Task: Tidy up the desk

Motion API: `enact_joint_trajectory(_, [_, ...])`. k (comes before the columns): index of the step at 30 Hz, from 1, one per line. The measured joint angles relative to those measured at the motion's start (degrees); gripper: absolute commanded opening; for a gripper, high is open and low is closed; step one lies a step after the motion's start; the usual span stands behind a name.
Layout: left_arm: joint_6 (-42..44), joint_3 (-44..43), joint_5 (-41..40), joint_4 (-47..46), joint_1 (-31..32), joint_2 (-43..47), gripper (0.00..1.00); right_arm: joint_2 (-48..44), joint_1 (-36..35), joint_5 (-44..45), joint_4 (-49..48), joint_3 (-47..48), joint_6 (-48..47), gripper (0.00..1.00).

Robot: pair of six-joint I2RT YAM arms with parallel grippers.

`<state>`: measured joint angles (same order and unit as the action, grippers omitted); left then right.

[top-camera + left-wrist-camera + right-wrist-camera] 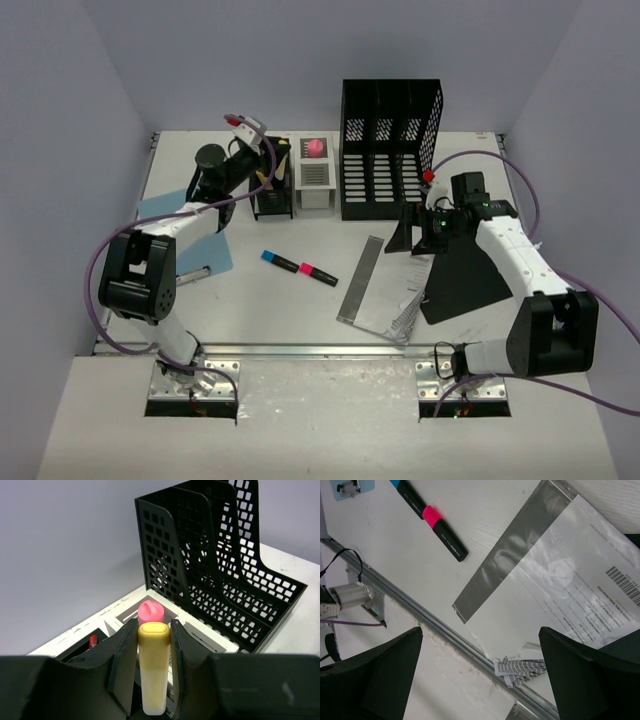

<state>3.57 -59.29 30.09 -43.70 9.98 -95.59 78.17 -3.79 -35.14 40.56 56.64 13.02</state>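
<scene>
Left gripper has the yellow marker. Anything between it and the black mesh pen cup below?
Nothing visible does. The left gripper holds the yellow marker over the pen cup. A red-capped item already sits inside, off to one side. The rest of the inside is hidden.

I am holding a yellow marker [263, 180] in my left gripper [265, 174] over the black pen cup [272, 202], just left of the white drawer unit. My right gripper [408, 238] is hovering, jaws apart, just in front of the file rack. Two markers [300, 268] are lying further front-left.
</scene>
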Motion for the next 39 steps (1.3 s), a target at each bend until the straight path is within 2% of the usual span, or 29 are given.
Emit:
enact_joint_trajectory(9, [1.0, 0.1, -2.5, -2.8, 0.0, -3.0, 0.01, 0.7, 0.0, -0.1, 0.0, 0.2, -1.6, 0.99])
enact_joint_trajectory(17, [1.7, 1.5, -4.1, -2.7, -0.3, -4.3, 0.12, 0.6, -1.0, 1.7, 0.2, 2.2, -4.3, 0.99])
enact_joint_trajectory(20, [1.8, 2.2, -4.2, -2.4, -0.4, -4.3, 0.24, 0.6, -2.9, 3.7, 0.5, 3.1, -5.9, 0.99])
enact_joint_trajectory(21, [1.8, 2.4, -4.2, -2.3, -0.4, -4.3, 0.36, 0.6, -4.0, 4.9, 0.6, 3.6, -6.5, 0.99])
enact_joint_trajectory(24, [1.8, 2.8, -4.1, -1.4, -0.6, -4.3, 0.54, 0.6, -8.0, 7.9, 0.7, 5.0, -8.1, 0.99])
enact_joint_trajectory(27, [0.9, 3.1, -4.0, 0.9, -0.9, -3.2, 0.61, 0.8, -11.3, 10.2, 1.2, 6.9, -9.3, 0.99])
enact_joint_trajectory(33, [-2.7, 3.9, -2.1, 7.8, -3.4, 7.6, 0.64, 5.2, -15.9, 15.1, 3.8, 17.0, -12.2, 0.96])
enact_joint_trajectory(37, [-7.0, 3.8, -0.7, 13.9, -8.1, 20.4, 0.68, 10.0, -21.2, 18.4, 4.5, 23.5, -15.0, 0.82])
enact_joint_trajectory(39, [-8.3, 3.5, -0.7, 17.9, -11.2, 28.0, 0.72, 13.5, -24.6, 19.8, 4.9, 26.1, -16.6, 0.78])
